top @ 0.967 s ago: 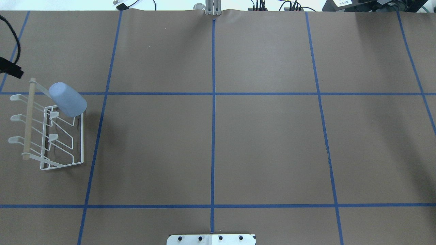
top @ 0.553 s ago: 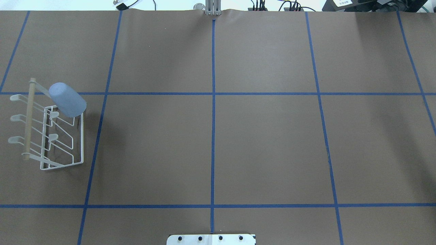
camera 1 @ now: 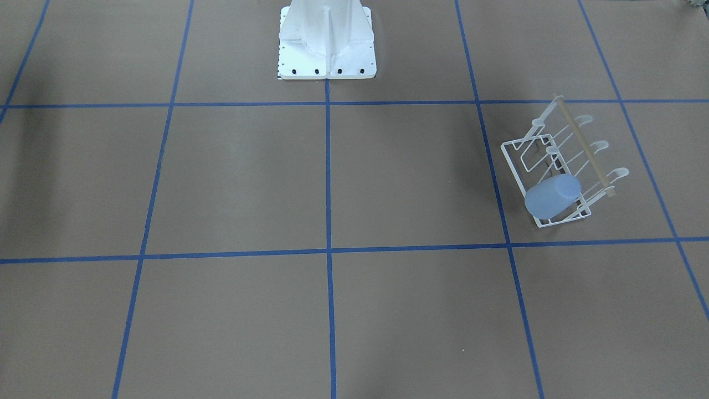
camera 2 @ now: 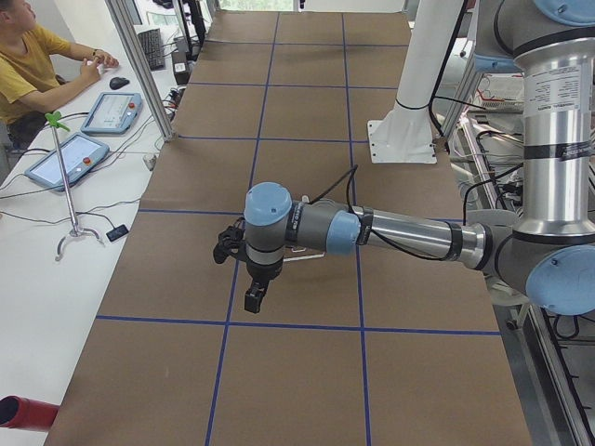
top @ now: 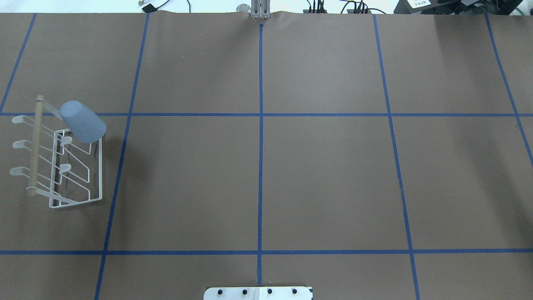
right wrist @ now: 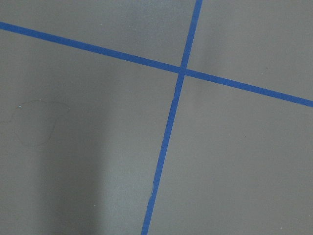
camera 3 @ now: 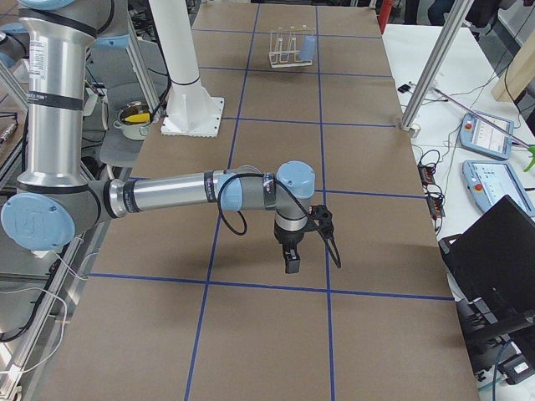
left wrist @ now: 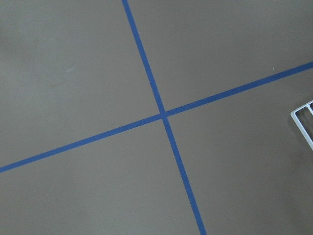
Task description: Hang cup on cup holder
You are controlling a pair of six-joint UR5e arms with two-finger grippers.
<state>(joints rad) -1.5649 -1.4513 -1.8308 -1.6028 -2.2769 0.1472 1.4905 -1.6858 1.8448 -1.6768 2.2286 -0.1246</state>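
On the cup holder, the cup slants rim-down; left pincer, right pincer: both empty, cannot tell if open or closed.

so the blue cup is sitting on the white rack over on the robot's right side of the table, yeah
Not quite. The cup does sit on the white rack, but both are on the robot's left side of the table, not its right. The overhead exterior view shows them near its left edge, which is the robot's left.
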